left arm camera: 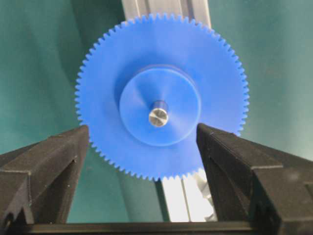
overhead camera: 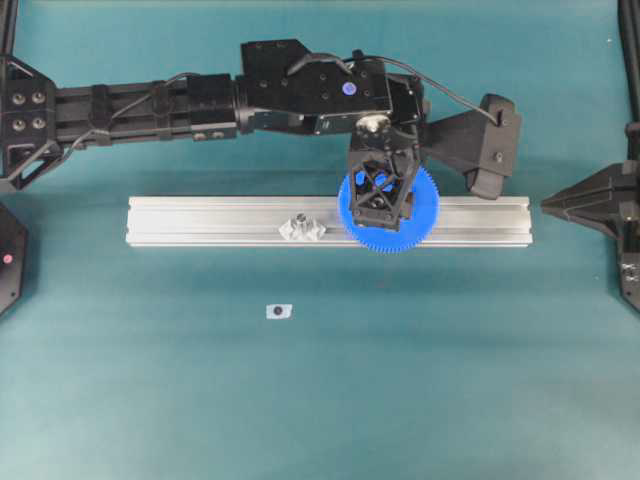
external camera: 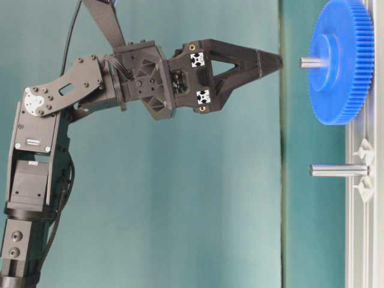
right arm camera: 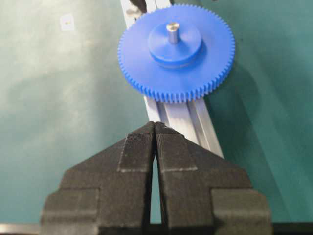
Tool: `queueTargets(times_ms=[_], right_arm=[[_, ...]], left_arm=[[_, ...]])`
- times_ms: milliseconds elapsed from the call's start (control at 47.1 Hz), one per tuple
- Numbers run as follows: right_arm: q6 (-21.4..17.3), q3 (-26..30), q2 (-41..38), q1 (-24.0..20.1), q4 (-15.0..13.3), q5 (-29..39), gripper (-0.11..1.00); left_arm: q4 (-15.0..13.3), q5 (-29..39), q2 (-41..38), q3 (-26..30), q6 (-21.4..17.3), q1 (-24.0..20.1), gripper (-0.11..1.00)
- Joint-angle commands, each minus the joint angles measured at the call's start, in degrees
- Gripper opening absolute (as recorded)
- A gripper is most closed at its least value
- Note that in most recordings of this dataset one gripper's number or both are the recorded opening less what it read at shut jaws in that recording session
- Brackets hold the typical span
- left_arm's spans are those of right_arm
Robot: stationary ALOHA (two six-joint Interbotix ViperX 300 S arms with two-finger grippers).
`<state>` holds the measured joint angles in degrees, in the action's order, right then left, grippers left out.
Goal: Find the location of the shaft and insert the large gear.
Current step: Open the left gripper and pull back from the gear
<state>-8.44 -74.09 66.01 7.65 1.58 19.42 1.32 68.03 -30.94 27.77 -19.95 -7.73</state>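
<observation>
The large gear (overhead camera: 420, 225), a bright blue toothed disc, lies flat on the aluminium rail (overhead camera: 200, 220). The shaft (left arm camera: 158, 116) pokes up through its hub, showing a metal tip. My left gripper (overhead camera: 385, 195) hangs straight above the gear, open. In the table-level view its fingertips (external camera: 273, 62) stand clear of the shaft's tip (external camera: 311, 62). In the left wrist view the two fingers (left arm camera: 58, 161) flank the gear (left arm camera: 161, 63) without touching it. My right gripper (right arm camera: 155, 125) is shut on nothing, off the rail's right end (overhead camera: 548, 205).
A second metal pin (external camera: 336, 170) with clear brackets stands on the rail to the left of the gear (overhead camera: 300, 228). A small white tag with a dark dot (overhead camera: 279, 311) lies on the teal mat in front of the rail.
</observation>
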Motion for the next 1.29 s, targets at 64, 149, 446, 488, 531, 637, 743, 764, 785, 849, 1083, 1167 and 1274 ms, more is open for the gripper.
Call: queueTargets(times_ms=[64,149,446,488,531,637,743,764,785,849,1083,1167,1274], right_arm=[[-0.44,0.70,-0.35,0.18,-0.09,-0.35,0.02],[-0.44,0.70,-0.35,0.18,0.00,-0.35,0.02],[-0.44,0.70,-0.35,0.18,-0.09,-0.35,0.02],[-0.44,0.70,-0.35,0.18,-0.09,-0.35,0.02],[-0.44,0.70,-0.35,0.18,0.00,-0.35,0.02],[-0.44,0.70,-0.35,0.18,-0.09,-0.35,0.02],[-0.44,0.70,-0.35,0.18,-0.09,-0.35,0.02],[-0.44,0.79,-0.35,0.18,-0.09,-0.26,0.02],[-0.44,0.79,-0.35,0.18,-0.09,-0.35,0.02],[-0.44,0.79,-0.35,0.18,-0.09,-0.35,0.02],[-0.44,0.79,-0.35,0.18,-0.09,-0.35,0.02],[-0.44,0.88,-0.26,0.18,-0.09,-0.35,0.02],[-0.44,0.97,-0.35,0.18,-0.09,-0.35,0.02]], left_arm=[[0.18,-0.09,2.11,1.58,-0.09,0.44,0.84],[0.18,-0.09,2.20,1.67,0.00,0.53,0.84],[0.18,-0.09,2.64,1.93,0.53,0.88,0.84],[0.18,-0.09,2.72,1.93,0.53,0.97,0.84],[0.18,-0.09,2.99,1.93,0.62,1.14,0.84],[0.18,-0.09,3.60,2.02,0.88,1.41,0.84],[0.18,-0.09,4.39,1.93,1.05,1.49,0.84],[0.18,-0.09,4.57,1.93,1.05,1.58,0.84],[0.18,-0.09,4.75,1.93,1.05,1.58,0.84],[0.18,-0.09,5.36,1.93,1.05,1.76,0.84],[0.00,-0.09,6.59,1.85,1.23,2.20,0.84],[0.00,-0.09,6.86,1.67,1.85,2.46,0.84],[0.00,-0.09,7.38,1.32,3.08,2.64,0.84]])
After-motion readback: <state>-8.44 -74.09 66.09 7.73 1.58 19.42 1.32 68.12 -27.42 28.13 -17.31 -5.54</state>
